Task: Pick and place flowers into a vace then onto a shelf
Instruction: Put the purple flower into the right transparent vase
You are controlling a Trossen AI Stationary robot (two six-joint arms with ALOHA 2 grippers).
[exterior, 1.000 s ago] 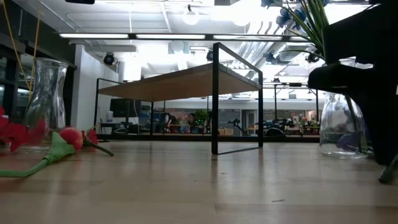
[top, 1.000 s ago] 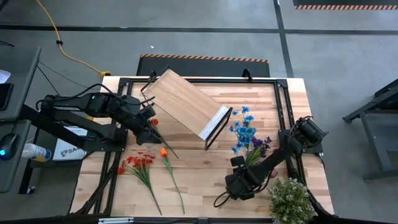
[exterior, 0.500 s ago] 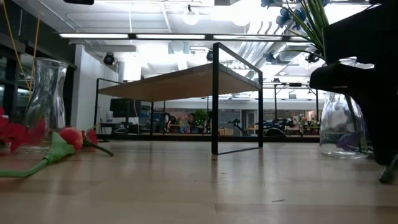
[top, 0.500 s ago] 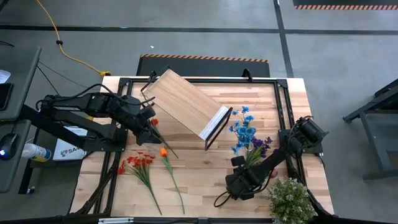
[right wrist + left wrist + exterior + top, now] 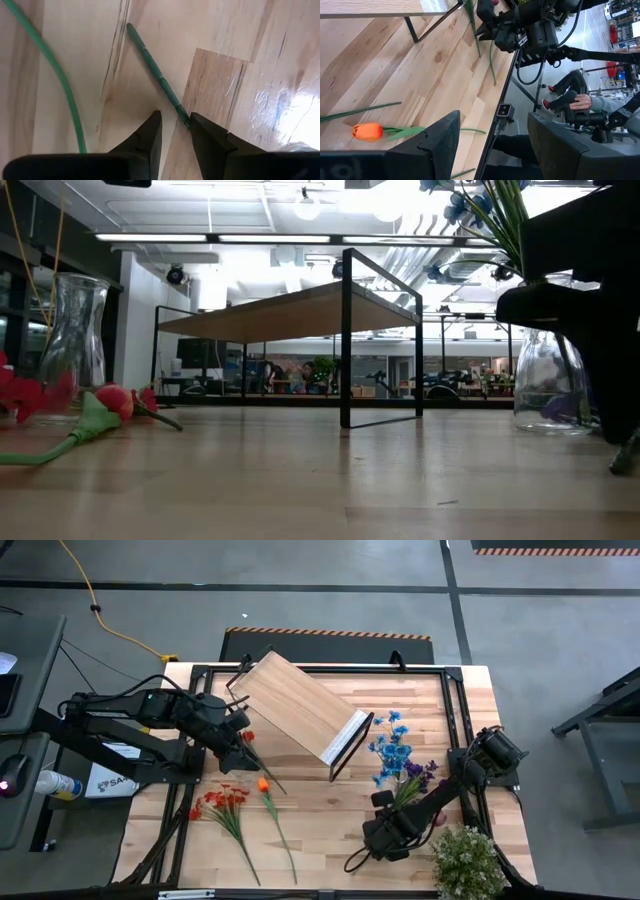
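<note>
While left tool (image 5: 243,752) hangs open, right tool (image 5: 175,125) straddles stem (image 5: 155,77).

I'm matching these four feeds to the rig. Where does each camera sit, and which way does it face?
High: overhead, straight down; both arms, shelf, red sprays.
Low: tabletop height, level across the table; shelf, glass vase.
Left wrist: on the left arm, past its open fingers; orange tulip, right arm beyond.
Right wrist: on the right arm, down at the table; stem by its gripper.
Shared: tulip, high and left wrist.
</note>
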